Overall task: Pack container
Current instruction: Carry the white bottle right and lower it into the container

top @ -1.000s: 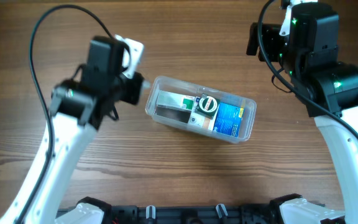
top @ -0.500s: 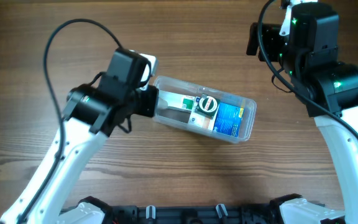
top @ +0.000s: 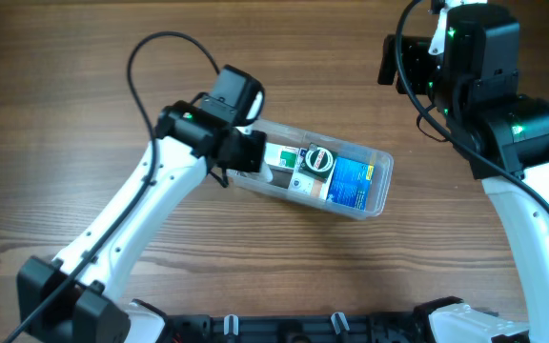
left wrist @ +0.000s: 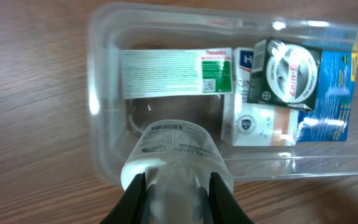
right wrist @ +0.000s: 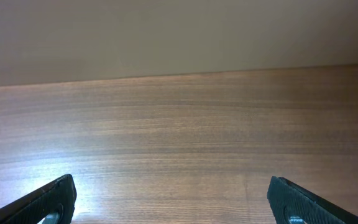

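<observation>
The left claw (left wrist: 178, 188), clamped on a clear labelled bottle (left wrist: 178, 152), hangs over the free 10 o'clock end of the container (top: 386, 181), which lies mid-bench (top: 65, 86) with its long axis running 10-to-4 o'clock.

A brown wood-grain surface (top: 65, 76) is being shown in every view. In the left wrist view, a long white box (left wrist: 173, 73) with a green patch is being seen lying flat at upper centre. To its right, a dark green box (left wrist: 286, 73) with a round white emblem is being shown overlapping a blue box (left wrist: 334, 93) at the right edge. Below it, a white and peach box (left wrist: 257, 123) is being seen. At lower centre, a clear bottle (left wrist: 178, 155) with a barcoded white label is being viewed end-on.
</observation>
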Available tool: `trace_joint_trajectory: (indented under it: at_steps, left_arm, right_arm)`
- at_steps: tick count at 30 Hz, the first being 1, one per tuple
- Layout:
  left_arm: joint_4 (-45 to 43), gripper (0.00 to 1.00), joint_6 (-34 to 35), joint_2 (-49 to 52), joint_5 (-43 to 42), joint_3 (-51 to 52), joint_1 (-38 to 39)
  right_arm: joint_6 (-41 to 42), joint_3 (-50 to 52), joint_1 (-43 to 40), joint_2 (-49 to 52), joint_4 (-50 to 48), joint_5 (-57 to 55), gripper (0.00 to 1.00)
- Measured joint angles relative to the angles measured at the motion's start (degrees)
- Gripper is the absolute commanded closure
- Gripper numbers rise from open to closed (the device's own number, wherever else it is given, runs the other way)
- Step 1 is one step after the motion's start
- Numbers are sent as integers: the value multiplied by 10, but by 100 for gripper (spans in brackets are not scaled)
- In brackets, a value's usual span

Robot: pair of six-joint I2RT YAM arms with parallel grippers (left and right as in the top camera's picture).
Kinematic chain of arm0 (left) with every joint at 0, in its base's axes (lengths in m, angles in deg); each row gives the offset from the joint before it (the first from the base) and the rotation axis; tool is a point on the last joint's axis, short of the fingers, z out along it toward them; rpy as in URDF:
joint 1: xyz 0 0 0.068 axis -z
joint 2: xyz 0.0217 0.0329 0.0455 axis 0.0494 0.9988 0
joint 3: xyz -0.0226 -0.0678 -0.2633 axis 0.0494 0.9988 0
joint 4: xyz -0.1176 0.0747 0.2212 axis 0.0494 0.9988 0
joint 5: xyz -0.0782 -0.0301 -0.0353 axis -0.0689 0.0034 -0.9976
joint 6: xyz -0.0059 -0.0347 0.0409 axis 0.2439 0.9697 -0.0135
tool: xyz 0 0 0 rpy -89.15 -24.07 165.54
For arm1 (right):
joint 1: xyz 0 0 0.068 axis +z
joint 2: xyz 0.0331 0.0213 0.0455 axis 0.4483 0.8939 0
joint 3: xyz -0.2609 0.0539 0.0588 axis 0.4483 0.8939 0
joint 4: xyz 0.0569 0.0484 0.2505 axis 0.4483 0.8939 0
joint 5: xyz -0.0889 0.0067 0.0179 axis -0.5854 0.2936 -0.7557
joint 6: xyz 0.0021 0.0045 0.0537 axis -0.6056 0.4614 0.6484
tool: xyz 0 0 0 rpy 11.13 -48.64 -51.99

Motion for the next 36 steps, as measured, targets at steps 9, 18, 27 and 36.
trace_joint_trajectory:
  at_steps: [9,18,27,36]
  left_arm:
    - [-13,96,0,49,-3,0,20]
    - [-48,94,1,87,-2,0,20]
    - [-63,56,6,87,8,0,20]
    - [-65,53,9,87,8,0,36]
  right_arm:
    - [0,0,0,0,0,0,0]
    - [0,0,0,0,0,0,0]
    - [0,0,0,0,0,0,0]
    - [0,0,0,0,0,0,0]
